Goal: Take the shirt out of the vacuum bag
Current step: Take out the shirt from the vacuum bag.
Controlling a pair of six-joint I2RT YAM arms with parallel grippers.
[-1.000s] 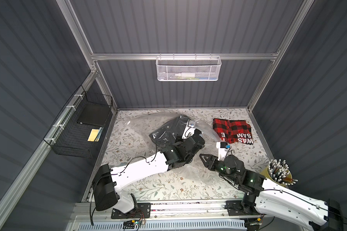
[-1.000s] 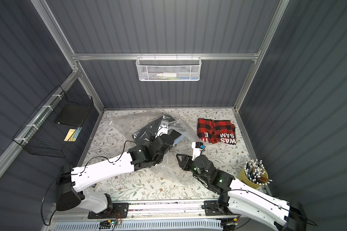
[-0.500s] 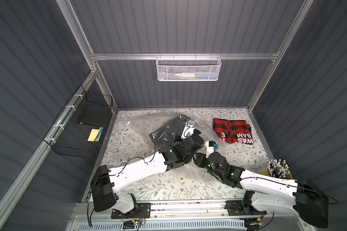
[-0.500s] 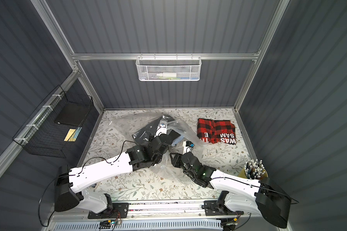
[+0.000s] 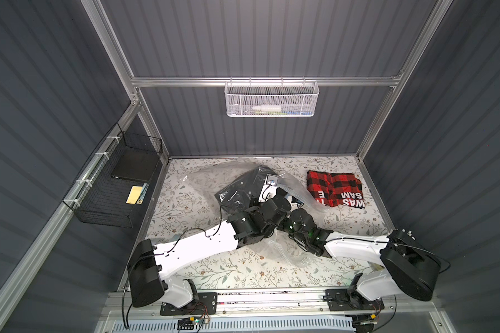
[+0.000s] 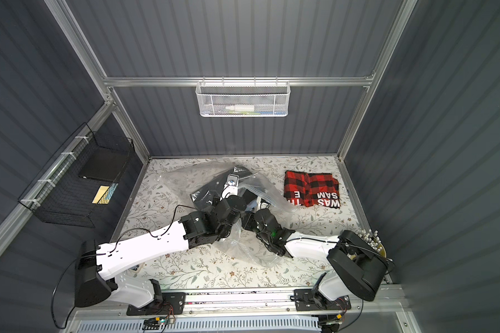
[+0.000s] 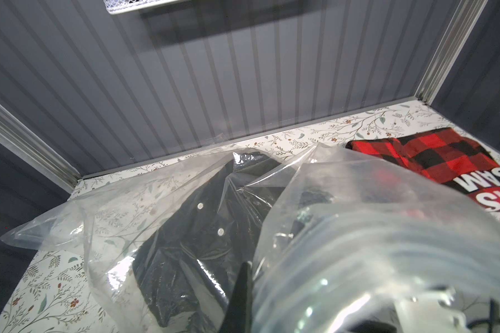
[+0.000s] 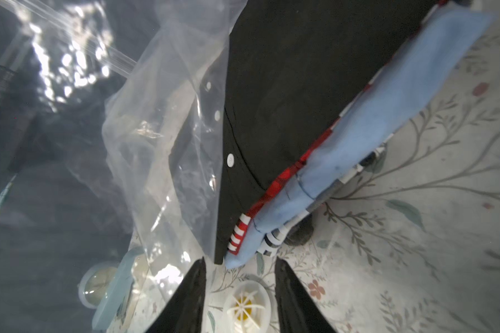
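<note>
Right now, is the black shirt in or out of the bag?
In: the vacuum bag lies over the black shirt, left wrist view.

— How are the two arms built?
— The left arm (image 5: 197, 248) and the right arm (image 5: 355, 248) have smooth white shells between bulky black joint housings.
— Is any wiring visible?
— Yes, a thin black cable (image 5: 195, 229) runs along the left arm's white shell, held by small clips. Each base has a black plate (image 5: 188, 305) with screws. A green light (image 6: 274, 232) glows on the right arm. The right gripper (image 8: 240, 261) has black, tapered fingers (image 8: 191, 294).
</note>
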